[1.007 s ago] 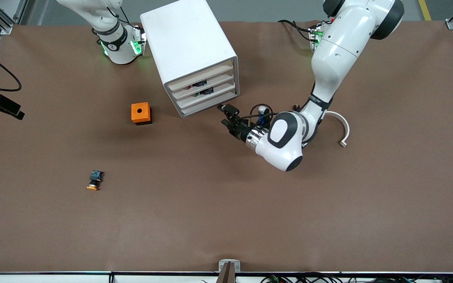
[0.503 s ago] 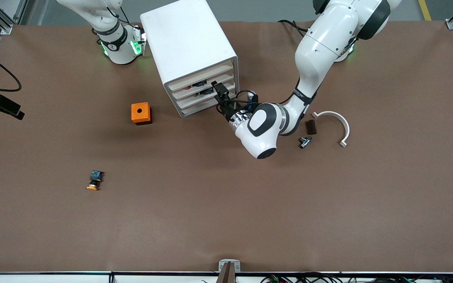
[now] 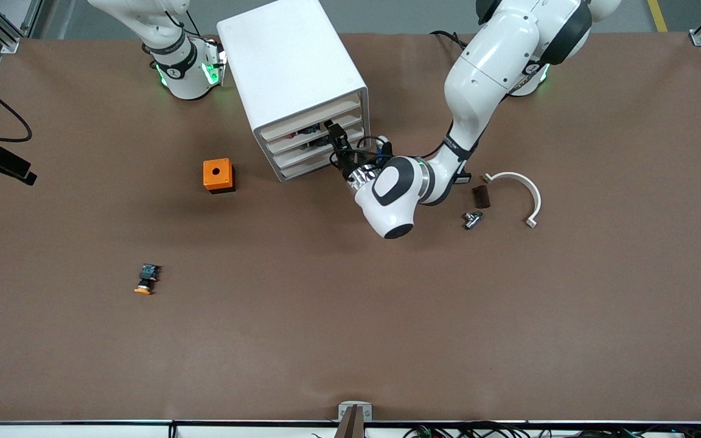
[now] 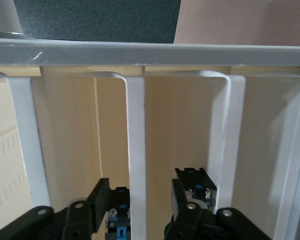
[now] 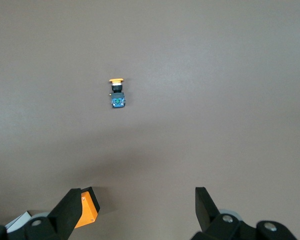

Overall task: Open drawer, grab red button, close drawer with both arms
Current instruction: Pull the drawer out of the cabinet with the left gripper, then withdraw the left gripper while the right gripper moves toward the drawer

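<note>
counter (image 3: 350, 340): brown sheet, grey floor past its edge | left end effector (image 3: 333, 141) at cabinet (image 3: 292, 79) drawers, grip unclear | right end effector (image 5: 145, 210) released

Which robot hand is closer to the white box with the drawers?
The left. The left gripper is right at the front of the cabinet, with a drawer lip between its fingers. The right gripper waits open, high over the table.
</note>
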Action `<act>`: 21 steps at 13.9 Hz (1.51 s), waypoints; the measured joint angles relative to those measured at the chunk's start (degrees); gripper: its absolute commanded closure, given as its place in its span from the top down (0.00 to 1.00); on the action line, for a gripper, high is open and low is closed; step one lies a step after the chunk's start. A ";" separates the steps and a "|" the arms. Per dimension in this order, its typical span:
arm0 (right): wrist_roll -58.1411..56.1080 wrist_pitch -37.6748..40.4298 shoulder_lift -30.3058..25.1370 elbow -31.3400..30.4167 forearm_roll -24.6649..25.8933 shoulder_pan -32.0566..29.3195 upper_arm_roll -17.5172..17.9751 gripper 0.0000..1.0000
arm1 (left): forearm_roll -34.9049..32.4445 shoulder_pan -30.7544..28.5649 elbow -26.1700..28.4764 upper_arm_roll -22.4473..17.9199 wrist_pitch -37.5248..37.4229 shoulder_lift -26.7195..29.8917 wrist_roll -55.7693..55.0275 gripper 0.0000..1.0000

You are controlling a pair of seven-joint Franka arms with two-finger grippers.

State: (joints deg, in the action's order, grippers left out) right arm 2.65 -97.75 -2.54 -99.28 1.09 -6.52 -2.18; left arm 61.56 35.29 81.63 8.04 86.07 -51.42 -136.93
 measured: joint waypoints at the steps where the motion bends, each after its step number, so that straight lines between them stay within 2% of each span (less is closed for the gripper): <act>1: 0.00 0.00 0.00 0.00 0.00 0.00 0.00 1.00 | 0.00 0.05 0.00 0.00 -0.02 0.00 -0.09 0.08; 2: 0.00 0.00 0.00 -0.02 0.00 0.00 0.00 1.00 | 0.00 0.05 -0.01 0.00 -0.04 0.00 -0.09 0.01; 6: 0.00 0.00 0.00 -0.11 0.00 0.00 0.00 1.00 | -0.22 -0.73 -0.49 -0.82 -0.08 0.04 -0.06 0.01; 10: 0.00 0.00 0.00 -0.14 0.00 -0.01 0.00 1.00 | -1.58 -6.29 -2.67 -1.64 -0.19 0.19 2.51 0.02; 11: 0.00 0.00 0.00 -0.15 0.00 -0.01 0.00 1.00 | -1.87 -7.69 -3.28 -1.73 -0.17 0.19 3.03 0.09; 12: 0.00 0.00 0.00 -0.16 0.00 -0.01 0.00 1.00 | -2.09 -8.79 -3.71 -1.78 -0.06 0.19 3.42 0.39; 13: 0.00 0.00 0.00 -0.17 0.00 -0.01 0.00 1.00 | -2.13 -9.43 -3.89 -1.80 0.11 0.18 4.05 0.83; 14: 0.00 0.00 0.00 -0.18 0.00 -0.01 0.00 1.00 | -2.13 -9.73 -4.00 -1.81 0.34 0.19 5.40 0.99; 17: 0.00 0.01 0.00 -0.19 0.00 -0.01 0.00 1.00 | -2.13 -9.87 -4.93 -2.96 0.36 0.20 8.44 0.99; 21: 0.03 0.02 0.00 -0.22 0.00 0.01 0.31 1.00 | -2.13 -10.86 -8.37 -6.44 0.36 0.57 9.90 0.99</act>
State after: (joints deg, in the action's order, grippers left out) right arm 2.68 -97.73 -2.54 -99.50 1.08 -6.52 -1.87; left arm 59.44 24.44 73.26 1.60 86.43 -50.86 -127.03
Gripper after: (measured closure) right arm 0.000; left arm 0.070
